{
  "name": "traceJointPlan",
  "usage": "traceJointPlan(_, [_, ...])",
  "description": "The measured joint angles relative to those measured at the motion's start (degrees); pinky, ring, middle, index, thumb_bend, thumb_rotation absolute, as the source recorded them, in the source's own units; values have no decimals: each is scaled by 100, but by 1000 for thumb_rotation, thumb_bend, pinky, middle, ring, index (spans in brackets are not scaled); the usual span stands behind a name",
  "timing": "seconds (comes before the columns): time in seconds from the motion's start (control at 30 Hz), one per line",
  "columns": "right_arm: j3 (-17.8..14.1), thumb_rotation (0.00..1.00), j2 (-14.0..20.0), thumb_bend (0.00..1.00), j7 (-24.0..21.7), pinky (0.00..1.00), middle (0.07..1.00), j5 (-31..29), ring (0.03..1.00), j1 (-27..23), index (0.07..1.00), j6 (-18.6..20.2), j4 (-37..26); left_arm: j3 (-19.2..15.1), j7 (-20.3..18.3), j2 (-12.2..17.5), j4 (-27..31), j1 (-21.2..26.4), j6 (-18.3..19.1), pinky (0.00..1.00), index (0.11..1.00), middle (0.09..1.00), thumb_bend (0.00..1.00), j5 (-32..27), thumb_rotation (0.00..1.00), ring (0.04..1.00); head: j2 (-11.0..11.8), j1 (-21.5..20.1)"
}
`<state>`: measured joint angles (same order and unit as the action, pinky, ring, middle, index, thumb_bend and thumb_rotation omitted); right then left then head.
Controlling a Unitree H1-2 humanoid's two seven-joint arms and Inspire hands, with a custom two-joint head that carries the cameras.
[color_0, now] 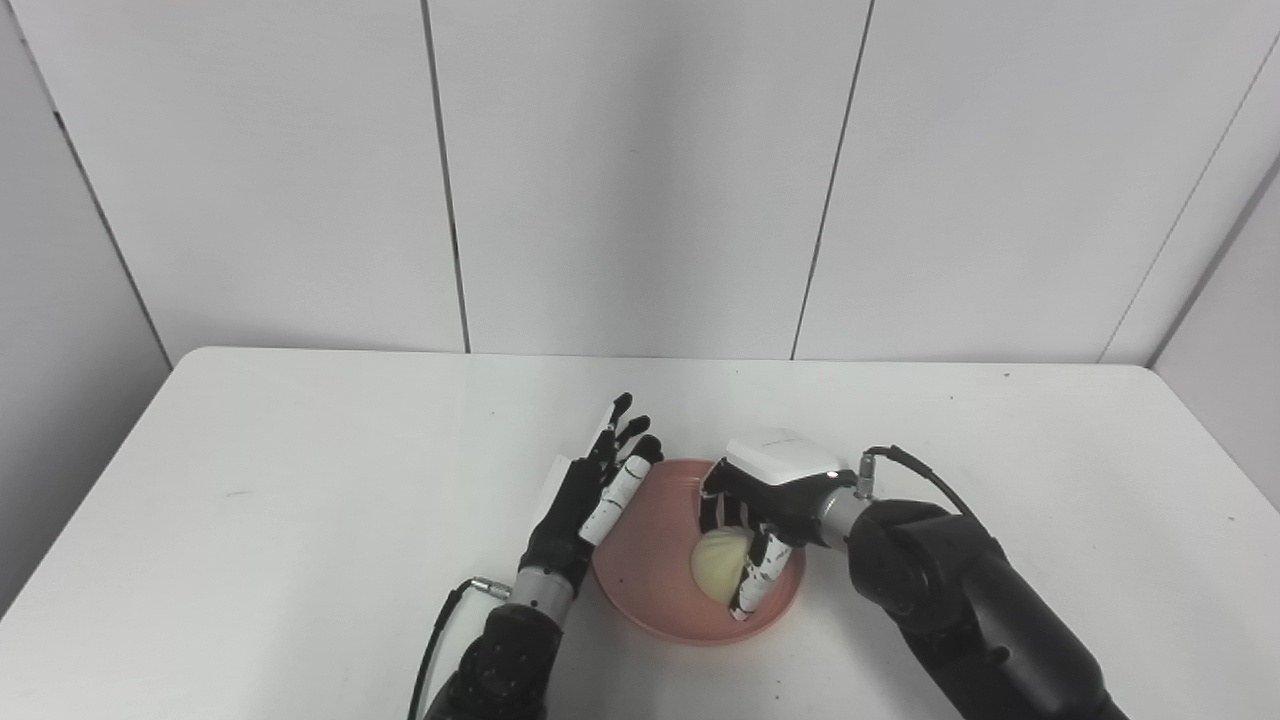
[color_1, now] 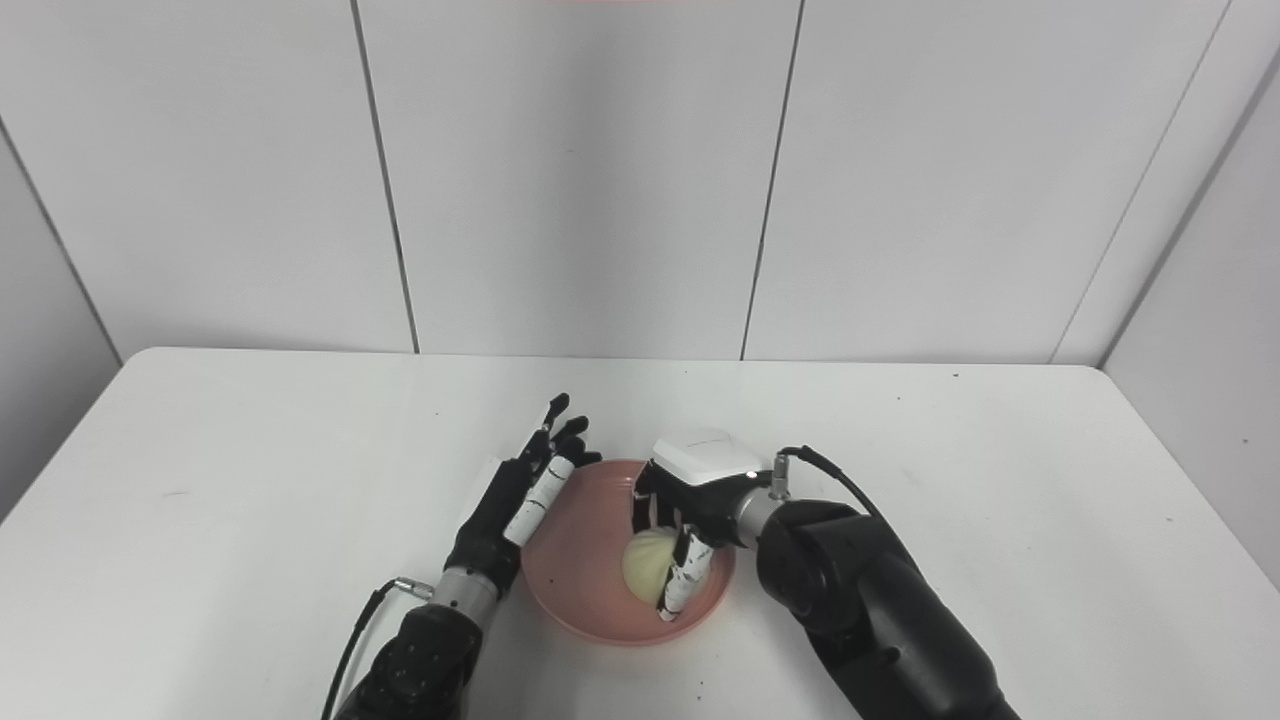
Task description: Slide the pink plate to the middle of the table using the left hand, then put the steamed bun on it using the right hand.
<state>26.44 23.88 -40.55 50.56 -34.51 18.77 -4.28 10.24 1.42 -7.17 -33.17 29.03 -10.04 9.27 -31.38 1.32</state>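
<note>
On pink plate (color_0: 650,560), steamed bun (color_0: 718,562), right hand (color_0: 765,515)

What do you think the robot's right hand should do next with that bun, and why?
Probably open its fingers and let go. The right hand has the steamed bun inside the pink plate, with its fingers curled around the bun, which seems to sit at or just above the plate's floor. The left hand rests open along the plate's left rim, so nothing appears left but the release.
</note>
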Motion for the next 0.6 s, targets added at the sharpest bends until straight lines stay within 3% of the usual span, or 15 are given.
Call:
traceJointPlan(0.23, [0,6,-16,529,108,336,453,-27,428,-4,516,-28,82,8,0,0,-13,2,-4,792,1000,926,741,0,917,797,17,0])
traceJointPlan(0.27, [0,92,-16,526,109,365,527,-26,462,-4,503,-29,82,9,0,0,-14,2,-6,791,1000,929,746,0,918,798,18,-9])
traceJointPlan(0.33, [1,225,-16,832,109,408,598,-20,506,-4,618,-28,75,12,0,1,-13,2,-3,797,1000,936,747,0,920,800,18,-9])
traceJointPlan(0.47, [17,385,-15,983,109,486,703,9,604,8,685,-29,12,37,0,6,-3,2,1,785,1000,933,745,1,919,798,0,-26])
traceJointPlan(0.6, [37,444,-16,1000,102,540,755,12,678,36,713,-29,-95,48,0,10,10,1,13,787,1000,945,745,1,922,806,0,-26])
